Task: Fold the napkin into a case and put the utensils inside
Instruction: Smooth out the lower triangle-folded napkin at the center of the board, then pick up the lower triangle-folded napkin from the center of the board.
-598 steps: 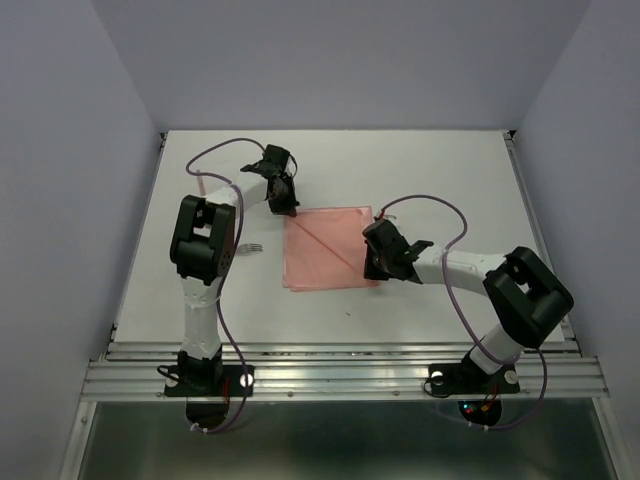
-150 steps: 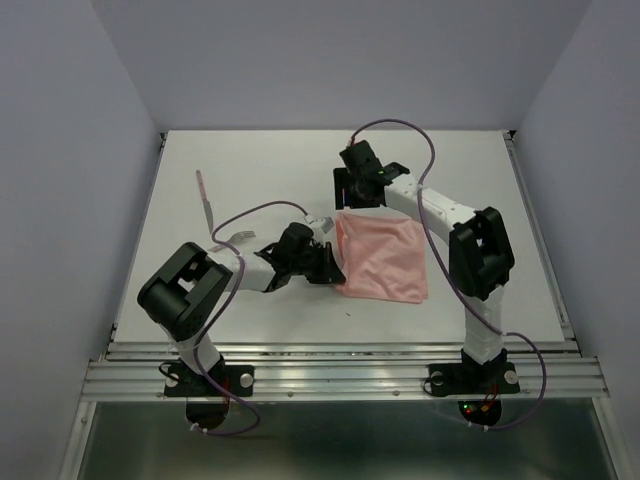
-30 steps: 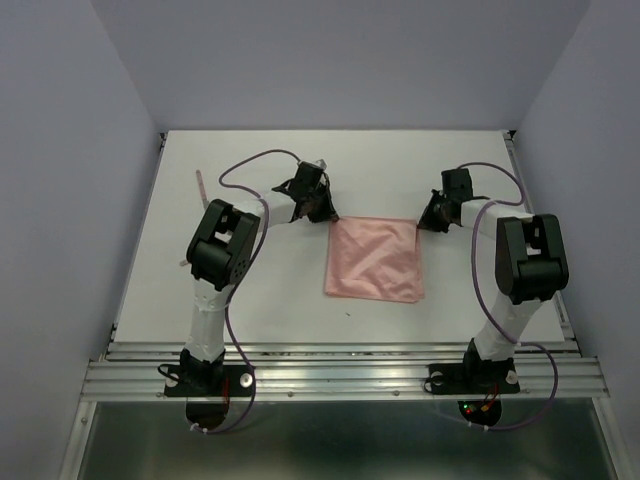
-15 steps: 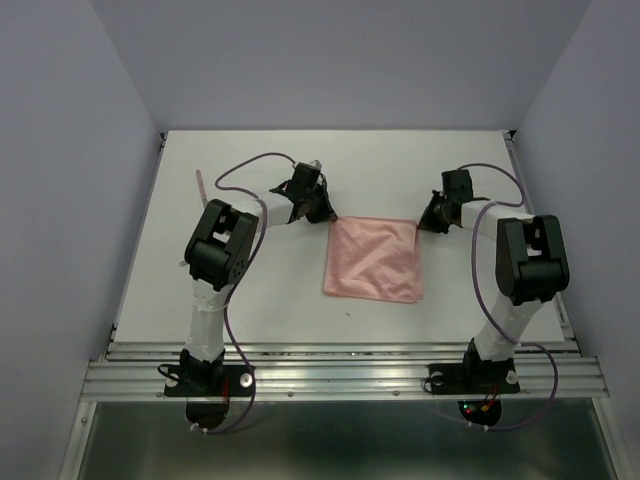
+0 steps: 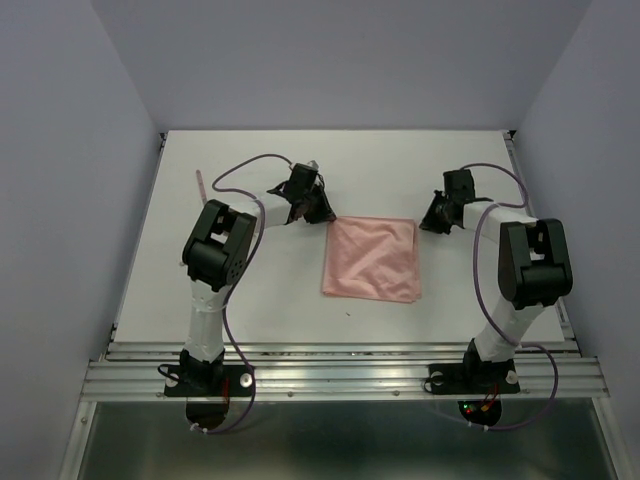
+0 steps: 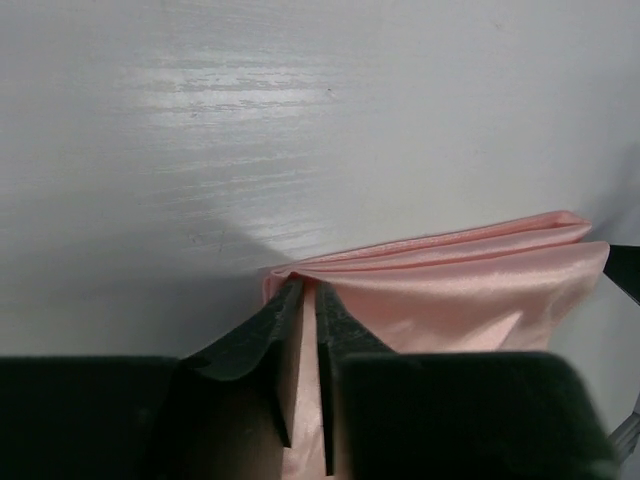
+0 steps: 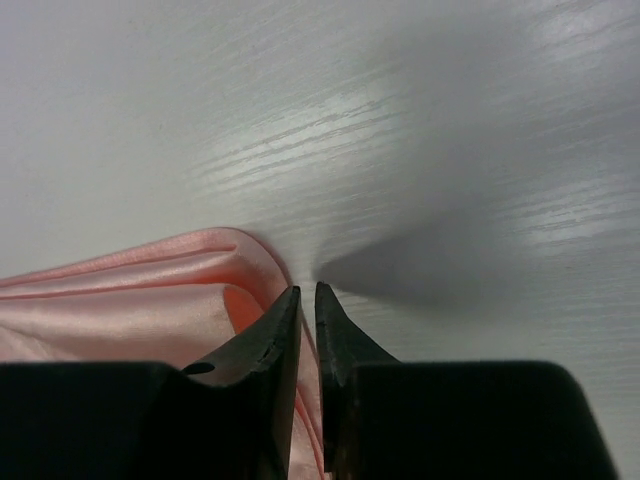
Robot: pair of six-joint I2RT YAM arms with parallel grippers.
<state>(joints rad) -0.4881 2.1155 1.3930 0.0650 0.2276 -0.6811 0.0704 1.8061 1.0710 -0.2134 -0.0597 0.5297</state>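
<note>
While the napkin (image 5: 370, 258) lies flat and folded near the middle of the table (image 5: 250, 300), I have my left gripper (image 5: 318, 212) at its far left corner and my right gripper (image 5: 428, 222) at its far right corner. On each, the jaws stand a thin slit apart, with pink cloth running into the slit; whether either one pinches it I cannot tell. Layered edges show at the left corner. One slim pinkish utensil (image 5: 200, 183) lies well apart, far left.
</note>
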